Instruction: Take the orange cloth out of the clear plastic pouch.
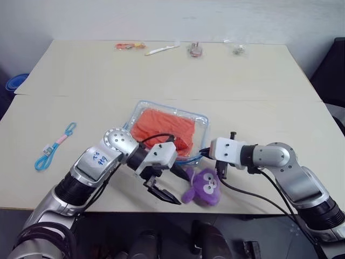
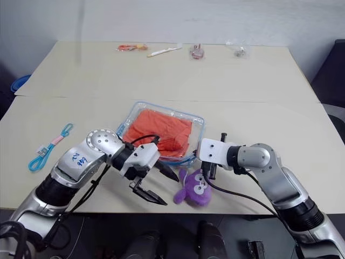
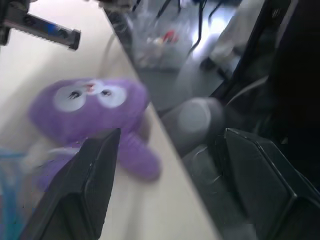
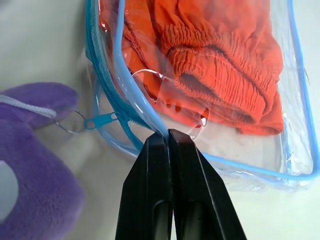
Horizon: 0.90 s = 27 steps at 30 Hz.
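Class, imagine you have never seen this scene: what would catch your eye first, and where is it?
Brightest is the orange cloth, folded inside the clear plastic pouch at the middle of the table. Just in front, at the table's near edge, lies a purple plush toy. The right hand is shut on the pouch's blue-trimmed edge, while the left hand hangs open beside the toy.

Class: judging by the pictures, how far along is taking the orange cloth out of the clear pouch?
Done: the clear plastic pouch looks unzipped. In hand: the right gripper pinches its blue edge; the left gripper is open near the purple plush toy. Left: the orange cloth is inside.
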Each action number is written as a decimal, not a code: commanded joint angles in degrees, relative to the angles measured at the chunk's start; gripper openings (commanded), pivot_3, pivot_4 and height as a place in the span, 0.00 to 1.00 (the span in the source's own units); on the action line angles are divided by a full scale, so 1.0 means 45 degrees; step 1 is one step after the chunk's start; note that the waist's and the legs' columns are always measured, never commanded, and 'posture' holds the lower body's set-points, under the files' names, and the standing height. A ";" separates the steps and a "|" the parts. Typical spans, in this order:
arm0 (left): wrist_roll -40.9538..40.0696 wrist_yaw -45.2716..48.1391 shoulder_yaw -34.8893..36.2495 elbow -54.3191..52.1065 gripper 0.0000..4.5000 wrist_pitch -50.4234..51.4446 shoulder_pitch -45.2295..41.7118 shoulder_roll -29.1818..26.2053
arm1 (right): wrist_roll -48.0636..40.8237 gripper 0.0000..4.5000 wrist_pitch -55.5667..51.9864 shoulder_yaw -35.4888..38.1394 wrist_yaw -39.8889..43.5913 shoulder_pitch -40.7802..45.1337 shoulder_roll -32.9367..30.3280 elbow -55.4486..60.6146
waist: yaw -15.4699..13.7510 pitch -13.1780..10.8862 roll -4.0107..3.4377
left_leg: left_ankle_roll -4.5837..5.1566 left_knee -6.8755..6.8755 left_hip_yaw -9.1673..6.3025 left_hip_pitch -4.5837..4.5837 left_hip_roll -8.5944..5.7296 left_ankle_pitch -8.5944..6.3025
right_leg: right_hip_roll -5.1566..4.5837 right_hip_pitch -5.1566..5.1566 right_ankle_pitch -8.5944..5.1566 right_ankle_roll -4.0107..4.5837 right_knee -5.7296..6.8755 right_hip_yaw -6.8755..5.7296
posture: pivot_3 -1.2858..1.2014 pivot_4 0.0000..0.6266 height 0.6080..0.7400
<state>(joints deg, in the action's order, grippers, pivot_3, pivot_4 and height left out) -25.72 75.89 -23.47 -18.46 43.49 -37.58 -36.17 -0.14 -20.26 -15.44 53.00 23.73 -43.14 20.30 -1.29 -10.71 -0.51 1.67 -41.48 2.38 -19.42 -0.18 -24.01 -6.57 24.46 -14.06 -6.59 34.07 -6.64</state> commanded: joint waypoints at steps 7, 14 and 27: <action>0.1155 -0.3112 -0.1554 -0.1087 0.78 0.2515 -0.0008 0.0113 | -0.0085 0.01 -0.0073 0.0196 0.0131 0.0230 0.0086 0.0621 | 0.0004 0.0000 0.0000 | 0.0001 -0.0001 -0.0001 0.0003 -0.0007 0.0001 | 0.0002 -0.0001 0.0000 0.0000 0.0003 0.0003 | 0.52 0.24 1.00; 0.1844 -0.4788 -0.2285 -0.1683 0.78 0.3533 -0.0011 0.0428 | -0.0044 0.01 -0.0215 0.0176 0.0091 0.0361 0.0168 0.0694 | -0.0013 0.0000 0.0000 | 0.0001 -0.0001 -0.0002 0.0002 -0.0004 0.0001 | -0.0002 -0.0001 0.0000 0.0000 0.0002 0.0006 | 0.52 0.24 1.00; 0.1264 -0.6628 -0.1680 -0.1597 0.51 0.5086 0.0575 0.1903 | 0.0080 0.00 -0.0179 0.0206 0.0062 0.0307 0.0164 0.0738 | -0.0011 0.0001 -0.0002 | 0.0001 -0.0002 -0.0002 0.0008 -0.0001 0.0001 | -0.0008 -0.0004 0.0000 0.0000 0.0004 0.0009 | 0.52 0.24 1.00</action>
<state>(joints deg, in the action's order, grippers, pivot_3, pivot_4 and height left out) -19.17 46.23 -31.39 -24.32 66.09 -35.53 -27.47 0.10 -21.72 -15.44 53.46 24.38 -42.22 22.13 -1.34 -10.71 -0.52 1.67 -41.49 2.37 -19.39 -0.19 -24.00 -6.60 24.45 -14.06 -6.59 34.09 -6.60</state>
